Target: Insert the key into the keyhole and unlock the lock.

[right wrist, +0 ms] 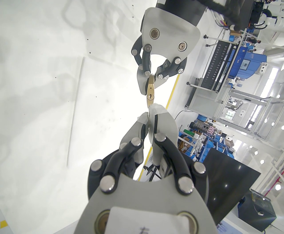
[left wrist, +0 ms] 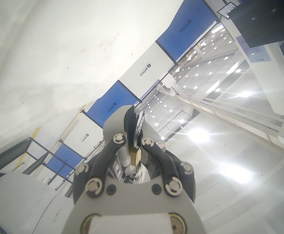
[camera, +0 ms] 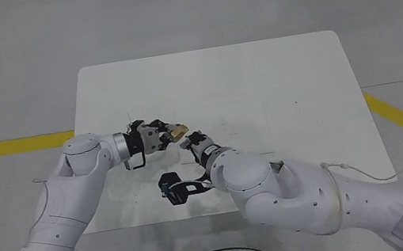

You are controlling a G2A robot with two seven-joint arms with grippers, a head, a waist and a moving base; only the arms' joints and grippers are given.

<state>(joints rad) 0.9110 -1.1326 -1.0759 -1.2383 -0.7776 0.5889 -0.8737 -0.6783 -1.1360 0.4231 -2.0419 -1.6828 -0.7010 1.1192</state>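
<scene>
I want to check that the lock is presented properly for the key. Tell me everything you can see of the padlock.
The padlock is small, with a brass-looking body. The left gripper clamps it above the table. Its narrow face with the keyhole is turned toward the right gripper, whose tips sit right at its end; contact cannot be judged.

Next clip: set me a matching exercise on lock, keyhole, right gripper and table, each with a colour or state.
1 lock
2 keyhole
3 right gripper
4 table

A white
B shut on a thin silver piece, apparently the key
C brass, held by the left gripper
D open to view, no key in it

Pairs: 1-C, 2-D, 3-B, 4-A
</scene>
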